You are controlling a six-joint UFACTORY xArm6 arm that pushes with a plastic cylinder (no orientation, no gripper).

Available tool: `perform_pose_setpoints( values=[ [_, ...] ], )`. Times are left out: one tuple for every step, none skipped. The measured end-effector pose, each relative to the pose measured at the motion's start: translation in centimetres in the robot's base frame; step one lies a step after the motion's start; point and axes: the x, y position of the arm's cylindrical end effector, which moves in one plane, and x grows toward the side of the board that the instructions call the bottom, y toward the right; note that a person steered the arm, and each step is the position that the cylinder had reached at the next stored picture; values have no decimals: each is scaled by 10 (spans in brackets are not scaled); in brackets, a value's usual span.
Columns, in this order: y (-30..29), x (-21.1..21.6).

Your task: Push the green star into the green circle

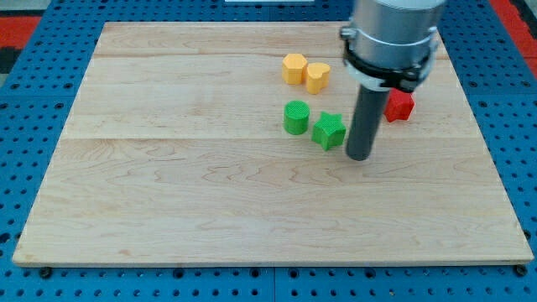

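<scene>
The green star (329, 130) lies on the wooden board, just right of and slightly below the green circle (295, 117); the two are very close, nearly touching. My tip (359, 156) is down on the board just right of the green star and slightly below it, a small gap away. The dark rod rises from it to the grey arm body at the view's top.
A yellow hexagon-like block (294, 68) and a yellow heart (317, 76) sit touching above the green circle. A red block (399, 104) lies right of the rod, partly hidden by it. The wooden board (168, 184) sits on a blue pegboard.
</scene>
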Motion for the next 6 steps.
perform_pose_setpoints(
  values=[
    [8, -9],
    [3, -21],
    [-2, -24],
    [-16, -25],
    [-26, -28],
    [-37, -30]
  ],
)
